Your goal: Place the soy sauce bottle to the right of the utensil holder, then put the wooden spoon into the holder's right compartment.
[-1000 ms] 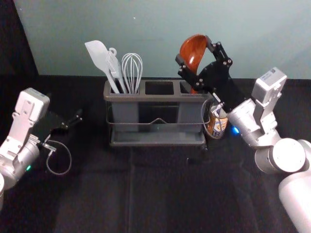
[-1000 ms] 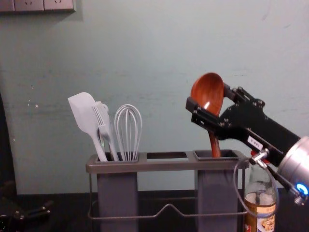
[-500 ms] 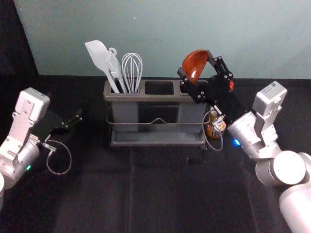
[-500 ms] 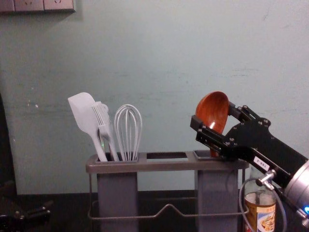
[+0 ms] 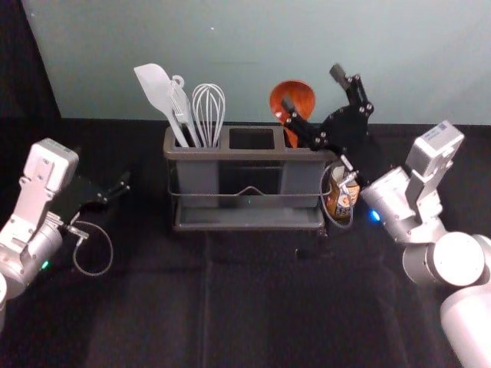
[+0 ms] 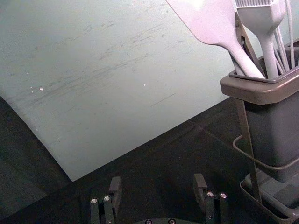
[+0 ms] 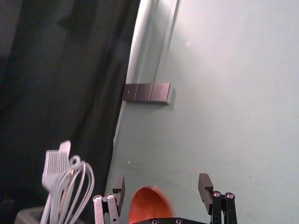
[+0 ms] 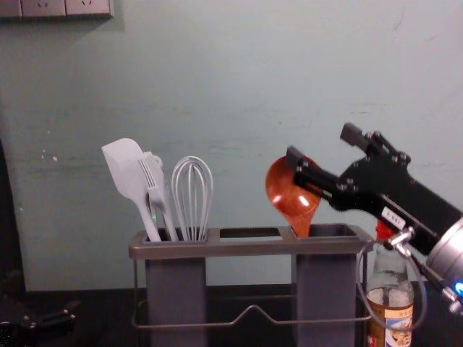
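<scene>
My right gripper (image 5: 312,88) is open above the holder's right compartment, one finger in front of the wooden spoon's bowl. The wooden spoon (image 5: 301,93) stands bowl up, handle in that compartment, leaning left in the chest view. In the right wrist view, the right gripper (image 7: 161,180) has the spoon bowl (image 7: 148,205) low between its spread fingers. The soy sauce bottle (image 8: 391,318) is upright, close to the right end of the utensil holder (image 5: 230,154), partly behind a cable. My left gripper (image 5: 123,186) is parked left of the holder; its wrist view has the left gripper (image 6: 157,183) open and empty.
In the holder's left compartment stand a white spatula (image 5: 156,88), a brush and a whisk (image 5: 209,111). Between the end compartments is a middle opening (image 8: 249,233). The wall (image 8: 231,87) rises behind the dark table (image 5: 253,307).
My right gripper has opened and let go of the spoon. After coming down with the gripper, the spoon has tipped left and its bowl has turned. The left arm has stayed still.
</scene>
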